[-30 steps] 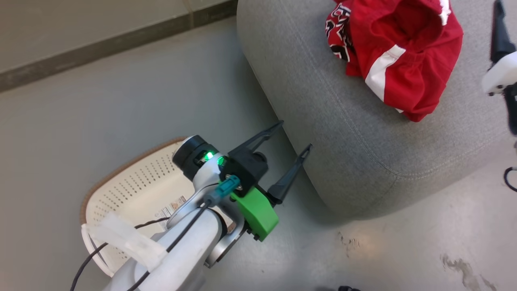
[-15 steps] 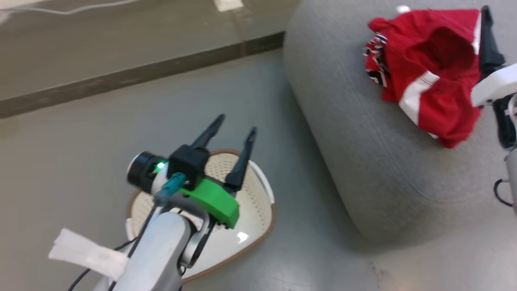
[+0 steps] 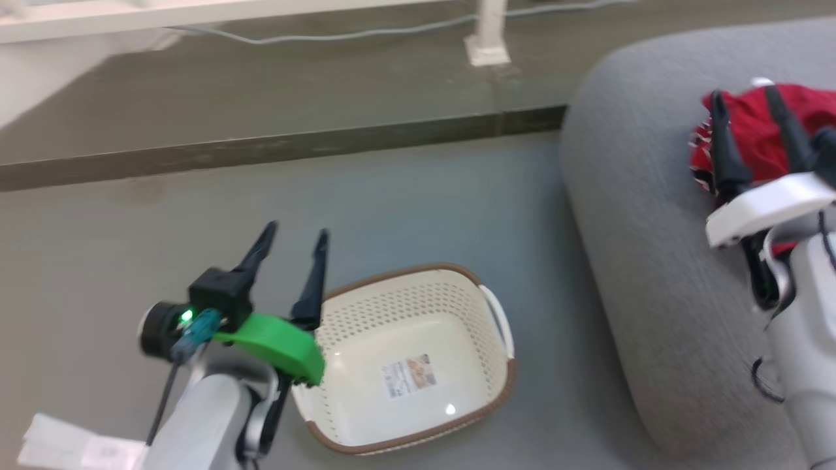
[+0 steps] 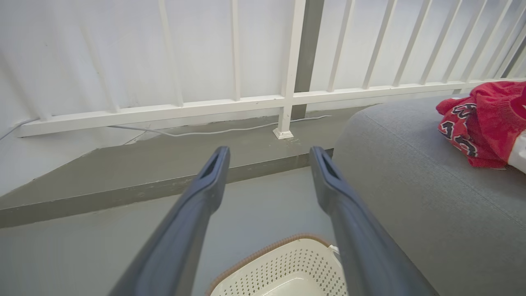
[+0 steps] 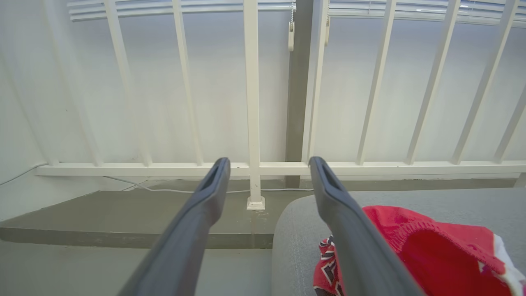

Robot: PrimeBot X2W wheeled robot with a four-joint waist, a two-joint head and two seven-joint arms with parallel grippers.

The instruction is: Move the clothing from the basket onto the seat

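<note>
The red clothing point(image 3: 751, 130) lies bunched on the grey seat point(image 3: 627, 215) at the right; it also shows in the left wrist view as the clothing point(image 4: 481, 123) and in the right wrist view as the clothing point(image 5: 415, 242). The cream basket point(image 3: 405, 307) stands on the floor left of the seat, with only a label sticker inside. My left gripper point(image 3: 294, 234) hangs open above the basket's left rim, nothing between its fingers. My right gripper point(image 3: 744, 104) is open over the seat, at the left side of the clothing.
A white railing point(image 4: 283, 98) with a post foot point(image 3: 486, 51) stands on a raised dark ledge point(image 3: 274, 147) behind the floor. A pale cable point(image 3: 366, 32) runs along that ledge. Grey floor point(image 3: 405, 196) lies between ledge, basket and seat.
The camera has swung left and up, so seat and clothing sit further right and the basket shows whole. My left gripper now sits beside the basket's left rim. Both stay open.
</note>
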